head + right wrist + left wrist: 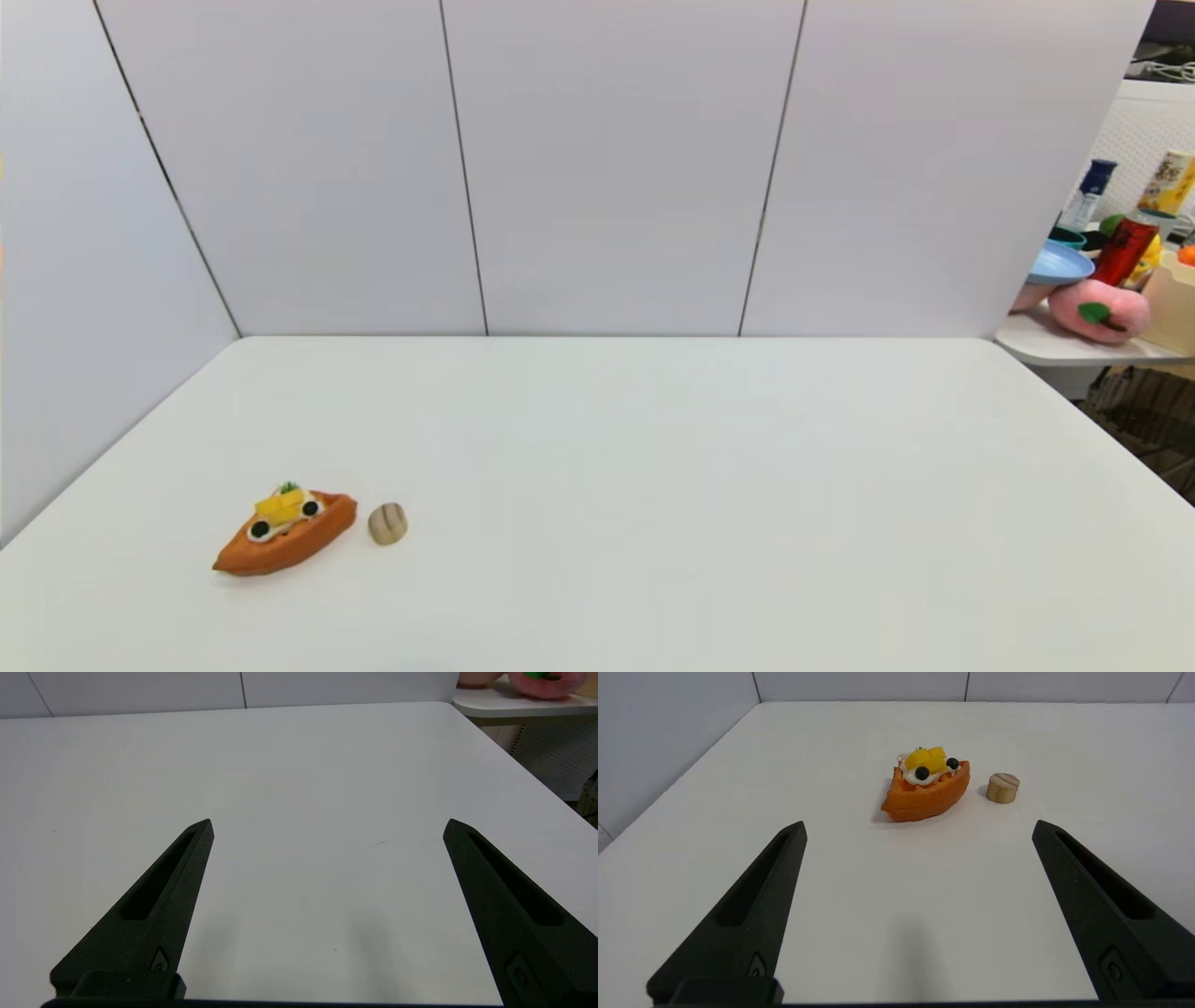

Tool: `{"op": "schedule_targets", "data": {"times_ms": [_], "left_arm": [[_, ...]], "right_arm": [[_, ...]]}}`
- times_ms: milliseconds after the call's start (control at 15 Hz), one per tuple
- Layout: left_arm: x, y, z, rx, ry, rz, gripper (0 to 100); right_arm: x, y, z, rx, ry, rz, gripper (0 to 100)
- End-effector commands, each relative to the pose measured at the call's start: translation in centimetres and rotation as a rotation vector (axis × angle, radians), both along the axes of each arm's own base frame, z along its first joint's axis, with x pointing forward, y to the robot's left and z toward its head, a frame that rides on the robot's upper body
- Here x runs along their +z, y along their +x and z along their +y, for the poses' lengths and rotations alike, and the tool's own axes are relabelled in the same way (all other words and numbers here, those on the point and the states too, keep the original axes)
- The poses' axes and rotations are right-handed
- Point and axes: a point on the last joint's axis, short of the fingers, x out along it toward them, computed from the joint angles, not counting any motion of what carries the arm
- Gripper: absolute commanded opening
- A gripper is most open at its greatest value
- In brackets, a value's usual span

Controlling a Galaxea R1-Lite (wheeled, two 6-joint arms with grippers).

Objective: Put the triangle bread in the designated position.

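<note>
The white desk (653, 485) carries only two things, both in its near-left part, at about 8 o'clock from the desk's middle in the head view. The triangle bread (285, 534) lies flat there, topping up, its long axis running from a pointed tip at about 8 o'clock to a blunt end at 2 o'clock. Just beside that blunt end, apart from it, sits a small beige ridged lump (387, 523).

Neither arm shows in the head view. The left claw (920, 828) hangs above the near desk with its fingers spread wide and nothing between them; from its own camera the bread (927, 791) lies straight ahead at 12 o'clock, near but clear of the fingertips, with the lump (1003, 787) off at 1 o'clock. The right claw (327, 828) is likewise wide open and empty, facing bare desk.

The left arm is plainly the nearer, so the pick is probably its job. No marked target spot is visible.
</note>
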Motion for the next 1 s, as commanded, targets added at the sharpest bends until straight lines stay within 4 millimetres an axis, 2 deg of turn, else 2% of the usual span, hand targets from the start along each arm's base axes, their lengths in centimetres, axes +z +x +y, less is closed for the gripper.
{"op": "schedule_targets", "data": {"times_ms": [67, 1000], "left_arm": [[0.02, 0.01, 0.04, 0.016, -0.037, 0.0, 100], [0.02, 0.01, 0.04, 0.016, -0.037, 0.0, 100]], "right_arm": [[0.04, 0.0, 0.0, -0.002, 0.001, 0.0, 100], [-0.01, 0.01, 0.0, -0.002, 0.005, 0.002, 100]]}}
